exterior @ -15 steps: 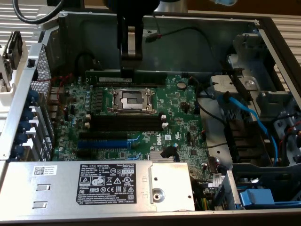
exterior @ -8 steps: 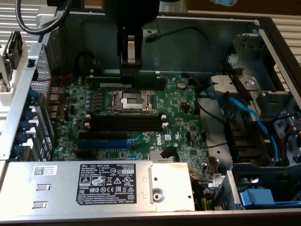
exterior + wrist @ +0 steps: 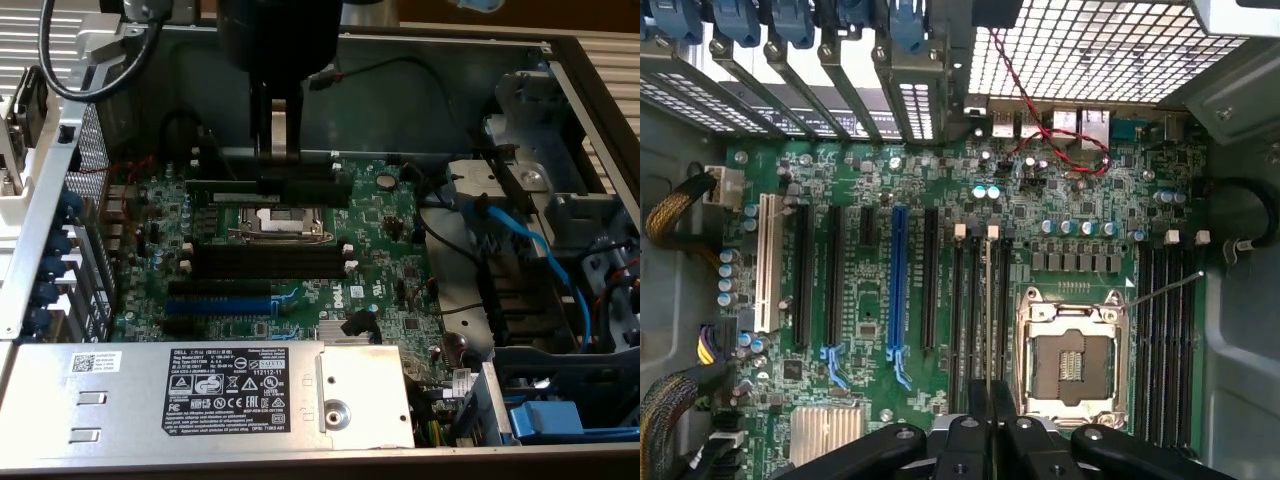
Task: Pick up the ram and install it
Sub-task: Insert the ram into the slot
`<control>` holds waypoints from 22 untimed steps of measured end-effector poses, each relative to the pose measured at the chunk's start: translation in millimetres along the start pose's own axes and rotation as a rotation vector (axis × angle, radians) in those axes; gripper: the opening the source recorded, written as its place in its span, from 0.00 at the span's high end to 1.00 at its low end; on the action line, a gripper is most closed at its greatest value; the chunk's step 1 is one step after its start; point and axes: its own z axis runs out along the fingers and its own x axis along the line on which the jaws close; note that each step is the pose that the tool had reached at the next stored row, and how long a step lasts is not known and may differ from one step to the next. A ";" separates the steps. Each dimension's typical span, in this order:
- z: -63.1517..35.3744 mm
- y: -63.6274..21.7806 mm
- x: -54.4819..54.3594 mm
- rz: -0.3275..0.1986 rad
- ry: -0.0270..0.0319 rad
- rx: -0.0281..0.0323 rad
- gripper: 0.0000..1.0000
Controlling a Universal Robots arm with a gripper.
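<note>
Open computer case [image 3: 430, 110], with a green motherboard [image 3: 390, 250] lying flat inside. 1 gripper [image 3: 987, 428] is clamped on the ram [image 3: 987, 310], held edge-on just over the black memory slots [image 3: 962, 300] beside the processor socket [image 3: 1075, 350]. It looks light, stiff and fragile, and is best gripped by its flat faces near the middle.

Gripper [image 3: 987, 436] pinches the ram [image 3: 987, 320] edge-on, lined up along the black memory slots [image 3: 960, 310], just beside the empty CPU socket [image 3: 1072, 365].
</note>
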 end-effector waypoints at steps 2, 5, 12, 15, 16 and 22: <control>3.6 -1.5 0.8 0.003 -0.0006 0.0001 0.88; 10.0 -2.2 0.7 0.003 -0.0006 0.0001 0.88; 13.2 -4.0 8.5 0.003 -0.0043 0.0001 0.88; 16.4 -5.6 4.4 0.003 -0.0012 -0.0009 0.88; 17.1 -5.7 1.1 0.003 0.0048 -0.0007 0.88; 23.2 -5.3 -1.1 0.004 0.0349 -0.0001 0.88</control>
